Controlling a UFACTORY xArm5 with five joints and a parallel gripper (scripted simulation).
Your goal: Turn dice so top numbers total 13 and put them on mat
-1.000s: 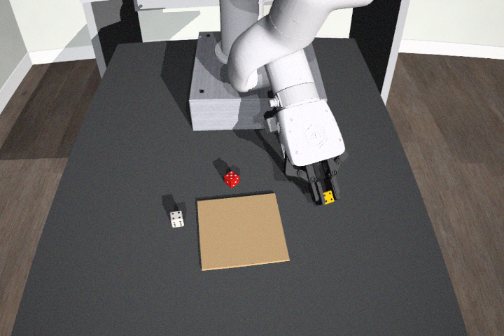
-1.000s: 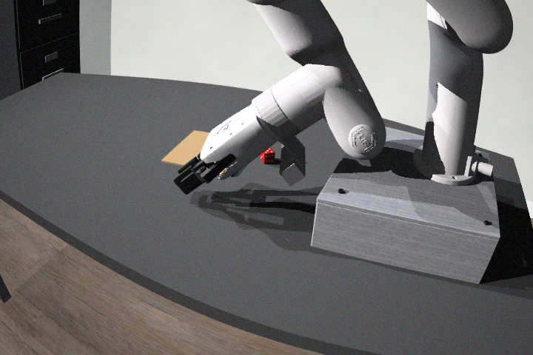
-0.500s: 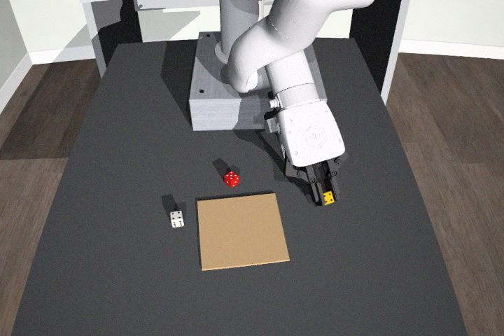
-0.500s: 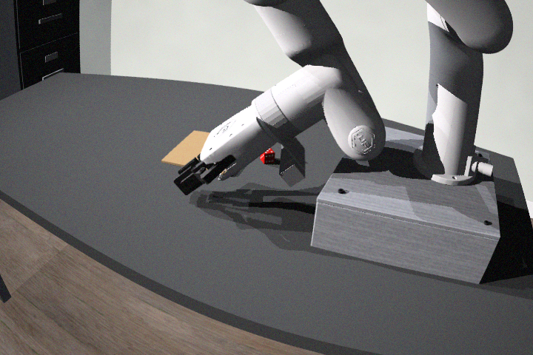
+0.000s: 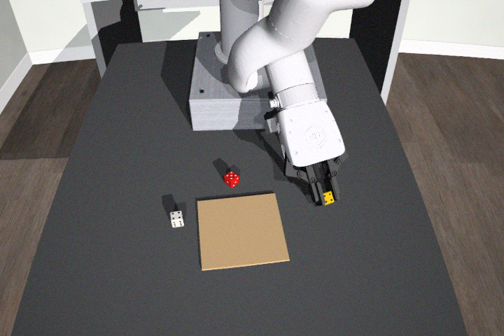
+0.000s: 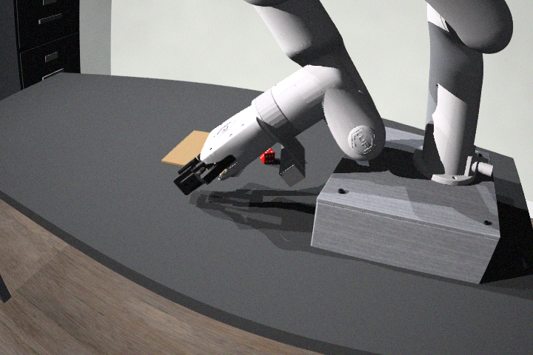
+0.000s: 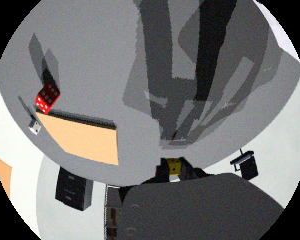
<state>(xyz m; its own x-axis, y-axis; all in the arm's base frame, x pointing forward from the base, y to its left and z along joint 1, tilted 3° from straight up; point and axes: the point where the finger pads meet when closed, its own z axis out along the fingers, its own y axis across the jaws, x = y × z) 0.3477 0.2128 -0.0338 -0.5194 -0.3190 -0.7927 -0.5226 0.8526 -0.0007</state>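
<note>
My gripper (image 5: 327, 197) is shut on a yellow die (image 5: 328, 197) and holds it low over the dark table, to the right of the tan mat's (image 5: 241, 229) far right corner. The arm is tilted forward. In the side view the gripper (image 6: 188, 183) hangs just above the table, and the die is hidden by the fingers. In the wrist view a bit of the yellow die (image 7: 173, 168) shows between the fingers. A red die (image 5: 231, 178) lies on the table just behind the mat. A white die (image 5: 176, 219) lies on the table left of the mat.
The grey robot base block (image 5: 236, 87) stands at the back middle of the table. A dark filing cabinet (image 6: 44, 37) stands beyond the table's far side.
</note>
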